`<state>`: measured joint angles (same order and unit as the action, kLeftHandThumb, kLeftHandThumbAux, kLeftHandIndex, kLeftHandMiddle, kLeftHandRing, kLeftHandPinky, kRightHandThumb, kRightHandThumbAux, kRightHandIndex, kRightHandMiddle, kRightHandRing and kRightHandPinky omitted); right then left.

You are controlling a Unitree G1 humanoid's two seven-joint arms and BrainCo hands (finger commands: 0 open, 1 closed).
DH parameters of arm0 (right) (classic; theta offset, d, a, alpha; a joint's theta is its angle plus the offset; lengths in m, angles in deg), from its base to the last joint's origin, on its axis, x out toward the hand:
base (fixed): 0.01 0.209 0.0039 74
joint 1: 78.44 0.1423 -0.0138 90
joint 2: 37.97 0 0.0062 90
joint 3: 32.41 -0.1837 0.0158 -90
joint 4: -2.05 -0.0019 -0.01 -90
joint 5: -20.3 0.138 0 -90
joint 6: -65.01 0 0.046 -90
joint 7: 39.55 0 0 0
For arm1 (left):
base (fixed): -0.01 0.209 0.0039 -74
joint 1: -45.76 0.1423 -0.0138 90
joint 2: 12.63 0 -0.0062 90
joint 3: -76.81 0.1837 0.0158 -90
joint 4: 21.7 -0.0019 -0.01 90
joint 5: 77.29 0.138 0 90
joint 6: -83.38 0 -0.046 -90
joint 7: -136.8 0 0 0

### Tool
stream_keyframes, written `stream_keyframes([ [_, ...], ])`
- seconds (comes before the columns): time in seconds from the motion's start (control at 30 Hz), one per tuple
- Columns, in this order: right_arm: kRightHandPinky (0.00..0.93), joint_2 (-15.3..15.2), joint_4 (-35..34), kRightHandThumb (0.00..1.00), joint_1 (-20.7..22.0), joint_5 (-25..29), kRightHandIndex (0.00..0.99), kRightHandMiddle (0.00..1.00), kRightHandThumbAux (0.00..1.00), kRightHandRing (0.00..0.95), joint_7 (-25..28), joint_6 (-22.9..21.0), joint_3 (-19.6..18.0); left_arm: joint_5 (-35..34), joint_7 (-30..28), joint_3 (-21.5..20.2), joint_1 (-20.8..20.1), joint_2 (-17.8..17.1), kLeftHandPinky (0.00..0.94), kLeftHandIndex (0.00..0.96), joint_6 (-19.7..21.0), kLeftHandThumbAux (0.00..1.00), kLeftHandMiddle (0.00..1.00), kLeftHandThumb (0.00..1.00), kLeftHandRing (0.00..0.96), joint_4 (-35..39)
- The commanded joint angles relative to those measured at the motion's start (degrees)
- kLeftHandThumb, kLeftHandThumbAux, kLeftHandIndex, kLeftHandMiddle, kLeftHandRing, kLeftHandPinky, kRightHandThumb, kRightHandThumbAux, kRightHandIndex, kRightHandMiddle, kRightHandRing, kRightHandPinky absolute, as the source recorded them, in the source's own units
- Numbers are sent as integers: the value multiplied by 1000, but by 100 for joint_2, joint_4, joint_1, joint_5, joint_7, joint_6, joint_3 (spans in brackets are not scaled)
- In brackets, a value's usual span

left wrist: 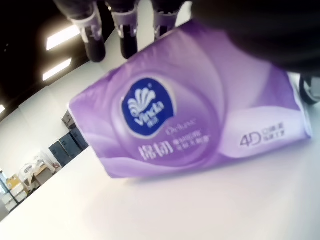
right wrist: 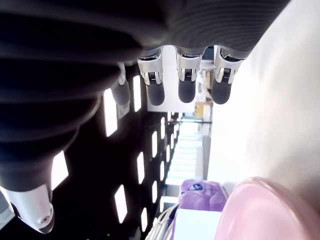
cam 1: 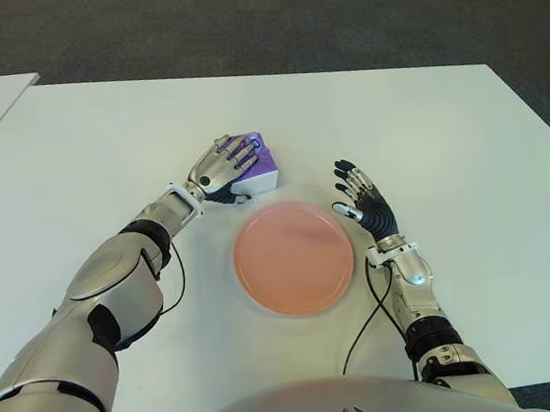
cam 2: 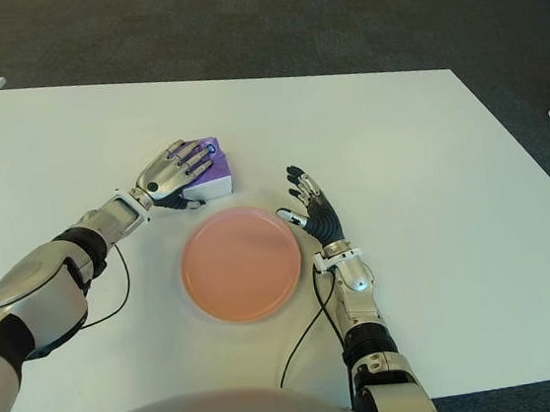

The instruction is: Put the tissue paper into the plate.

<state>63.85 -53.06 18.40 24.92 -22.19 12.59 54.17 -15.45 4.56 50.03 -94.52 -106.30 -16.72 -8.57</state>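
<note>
Left robot hand [cam 1: 228,162] laid over the top of the purple tissue pack [cam 1: 261,171], fingers draped across its upper face and reaching toward the far edge, thumb down at the near side: a cover-and-pinch hold suited to a soft, squashy packet, though whether the squeeze is already firm cannot be told. Pack apparently not lifted yet, sitting on the white desk [cam 1: 467,144] just beyond the far-left rim of the pink plate [cam 1: 339,288], close to it but with a sliver of desk showing between. Placed that near, so only a short lift and a carry toward the near right likely needed. Plate bare, hence task judged at the grasping step. Right robot hand [cam 1: 364,204] idle just right of the plate, fingers spread and straight, holding nothing, kept out of the path. Main risk judged: wrapper slipping or crumpling under a top grip
</note>
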Motion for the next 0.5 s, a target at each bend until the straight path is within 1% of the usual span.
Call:
stream_keyframes([
  [0.03, 0, 175, 469, 0, -988, -7, 0, 0, 622, 0, -26, -227, 82, -26, -361, -86, 573, 320, 272, 124, -274, 408, 143, 554, 177, -151],
  [0.07, 0, 173, 434, 0, -997, 6, 0, 0, 621, 0, -16, -300, 89, -111, -466, -167, 584, 377, 344, 212, -276, 458, 224, 603, 256, -160],
  [0.1, 0, 173, 410, 0, -1004, 10, 0, 0, 620, 0, -14, -333, 94, -201, -601, -257, 596, 444, 370, 243, -282, 475, 253, 621, 284, -174],
  [0.13, 0, 173, 396, 0, -1008, 11, 0, 0, 619, 0, -16, -346, 98, -252, -683, -308, 602, 484, 425, 309, -287, 554, 326, 657, 351, -183],
  [0.17, 0, 174, 385, 0, -1007, 8, 0, 0, 619, 0, -25, -353, 99, -349, -819, -397, 647, 577, 445, 332, -281, 582, 352, 670, 374, -208],
  [0.2, 0, 174, 373, 0, -1007, 6, 0, 0, 618, 0, -31, -364, 100, -417, -914, -460, 680, 644, 489, 359, -275, 613, 399, 731, 431, -226],
  [0.27, 0, 179, 359, 0, -1009, 2, 0, 0, 617, 0, -47, -376, 96, -570, -1039, -607, 747, 699, 546, 384, -310, 647, 454, 795, 502, -238],
  [0.37, 0, 184, 352, 0, -1018, 0, 0, 0, 619, 0, -60, -327, 86, -753, -1109, -792, 836, 716, 598, 389, -352, 661, 490, 821, 561, -236],
  [0.43, 0, 185, 348, 0, -1024, 16, 0, 0, 624, 0, -47, -315, 77, -826, -1099, -873, 907, 743, 674, 395, -337, 665, 521, 835, 636, -239],
  [0.5, 0, 186, 328, 0, -1030, 42, 0, 0, 626, 0, -31, -372, 72, -860, -1078, -921, 976, 778, 710, 398, -305, 666, 530, 840, 670, -247],
])
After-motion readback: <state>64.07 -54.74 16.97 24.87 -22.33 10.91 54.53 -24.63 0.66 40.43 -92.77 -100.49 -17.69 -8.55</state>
